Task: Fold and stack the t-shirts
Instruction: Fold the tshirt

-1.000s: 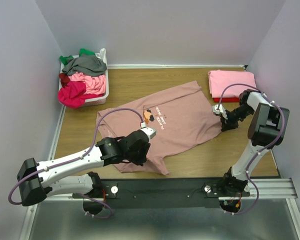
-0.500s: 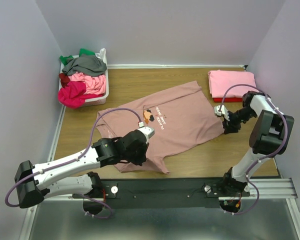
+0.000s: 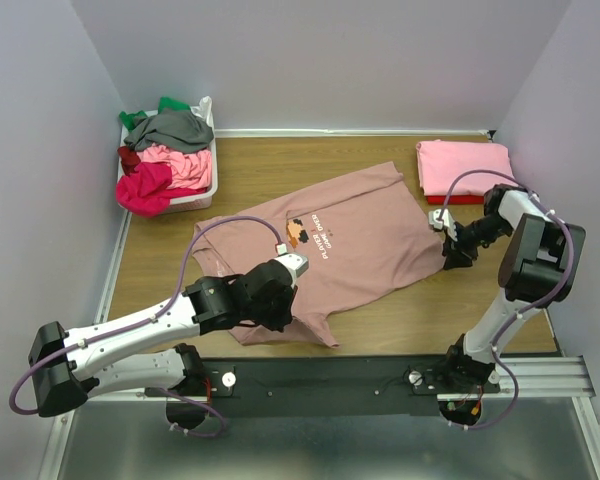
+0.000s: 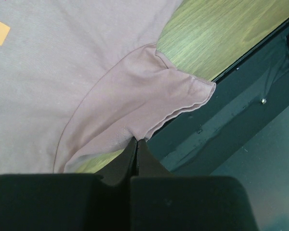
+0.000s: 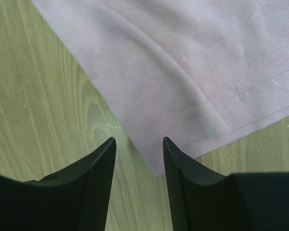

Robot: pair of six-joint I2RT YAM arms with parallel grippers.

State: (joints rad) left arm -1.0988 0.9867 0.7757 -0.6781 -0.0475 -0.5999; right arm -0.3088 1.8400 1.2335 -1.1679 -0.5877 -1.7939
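Observation:
A dusty-pink t-shirt (image 3: 355, 240) with a pixel print lies spread on the wooden table, print side up. My left gripper (image 3: 268, 318) sits at its near edge, shut on the cloth beside a sleeve (image 4: 149, 91); the jaws meet with the hem pinched at their tips (image 4: 136, 140). At the shirt's right corner my right gripper (image 3: 448, 250) stands open just above the wood. The hem corner (image 5: 156, 163) lies flat between its fingertips (image 5: 138, 140), which do not touch it. A folded pink t-shirt (image 3: 465, 165) rests on a red one (image 3: 450, 199) at the back right.
A white basket (image 3: 208, 188) at the back left holds crumpled t-shirts in bright pink, red, grey and green. The table's near edge and a black rail (image 4: 241, 120) run close in front of the left gripper. Purple walls close in on three sides.
The right gripper's jaws have spread apart and the shirt corner now lies loose between them. The left arm shifted slightly left, still pinching the hem.

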